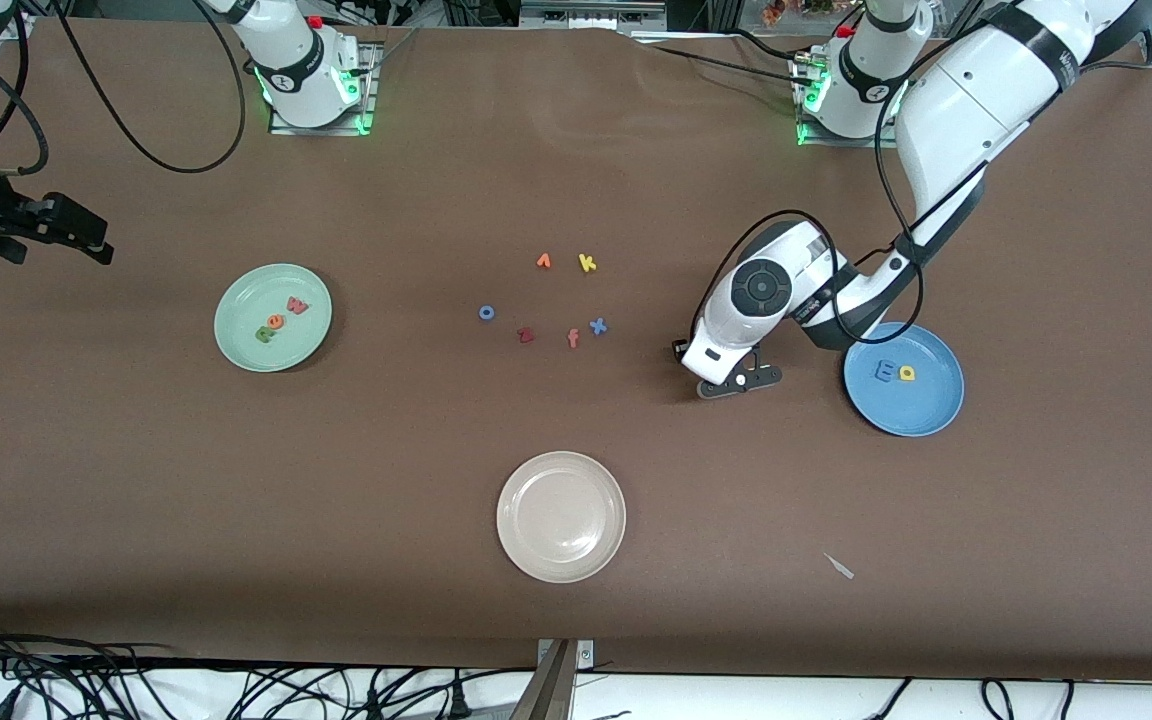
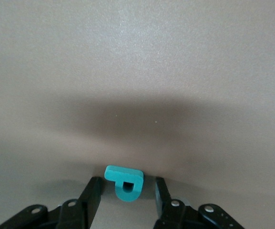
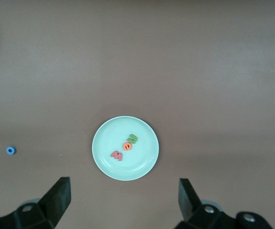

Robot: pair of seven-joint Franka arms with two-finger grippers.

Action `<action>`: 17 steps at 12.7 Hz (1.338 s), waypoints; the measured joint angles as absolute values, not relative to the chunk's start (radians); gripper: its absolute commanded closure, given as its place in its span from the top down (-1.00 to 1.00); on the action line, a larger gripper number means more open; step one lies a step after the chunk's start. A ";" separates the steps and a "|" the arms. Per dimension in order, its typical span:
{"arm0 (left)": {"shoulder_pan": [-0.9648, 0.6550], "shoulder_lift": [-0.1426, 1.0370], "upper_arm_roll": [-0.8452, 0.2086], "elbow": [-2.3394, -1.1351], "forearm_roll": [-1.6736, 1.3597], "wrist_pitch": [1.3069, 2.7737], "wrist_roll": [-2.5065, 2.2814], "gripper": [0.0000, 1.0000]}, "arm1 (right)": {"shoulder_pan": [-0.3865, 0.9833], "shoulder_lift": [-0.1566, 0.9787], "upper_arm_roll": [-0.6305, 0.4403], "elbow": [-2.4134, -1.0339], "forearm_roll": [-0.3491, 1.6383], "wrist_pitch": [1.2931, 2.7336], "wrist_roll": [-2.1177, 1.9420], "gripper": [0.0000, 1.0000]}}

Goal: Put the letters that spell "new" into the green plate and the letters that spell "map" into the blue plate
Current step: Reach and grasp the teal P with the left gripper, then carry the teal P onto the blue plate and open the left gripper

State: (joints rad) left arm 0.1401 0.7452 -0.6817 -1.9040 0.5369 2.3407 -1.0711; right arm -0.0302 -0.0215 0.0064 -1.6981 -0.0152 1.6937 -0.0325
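My left gripper [image 1: 738,384] is down at the table beside the blue plate [image 1: 921,408], toward the right arm's end of it. The plate holds the blue m [image 1: 883,371] and the yellow a [image 1: 906,373]. In the left wrist view the teal p [image 2: 124,183] lies flat between the left gripper's fingers [image 2: 92,194], which are open, with a narrow gap on each side. The gripper hides the p in the front view. The green plate [image 1: 248,296] holds the green n [image 1: 264,334], orange e [image 1: 276,321] and pinkish w [image 1: 297,306]. My right gripper [image 1: 76,235] waits, wide open and empty.
A cream-white plate [image 1: 561,516] sits nearest the front camera. In the middle of the table lie loose letters: an orange one [image 1: 543,261], yellow k [image 1: 587,263], blue ring [image 1: 486,312], dark red z [image 1: 525,335], red f [image 1: 573,339], blue x [image 1: 597,326]. A pale scrap [image 1: 839,566] lies near the front edge.
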 measured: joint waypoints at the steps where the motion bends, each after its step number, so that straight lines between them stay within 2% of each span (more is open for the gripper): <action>1: 0.140 0.745 -0.681 -1.904 0.537 2.341 -1.067 0.03 | -0.030 -0.022 0.007 -1.698 -0.015 1.694 -0.032 1.00; 14: 0.140 0.744 -0.676 -1.897 0.537 2.339 -1.055 -0.32 | -0.030 -0.022 0.008 -1.698 -0.015 1.694 -0.032 1.00; 16: 0.140 0.743 -0.677 -1.896 0.537 2.339 -1.055 -0.33 | -0.030 -0.022 0.008 -1.698 -0.015 1.694 -0.032 1.00; 17: 0.140 0.743 -0.677 -1.896 0.537 2.339 -1.054 -0.40 | -0.030 -0.021 0.008 -1.698 -0.015 1.694 -0.032 1.00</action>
State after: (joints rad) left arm 0.1401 0.7427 -0.6766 -1.8964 0.5369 2.3387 -1.0544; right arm -0.0297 -0.0215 0.0083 -1.6981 -0.0151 1.6936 -0.0323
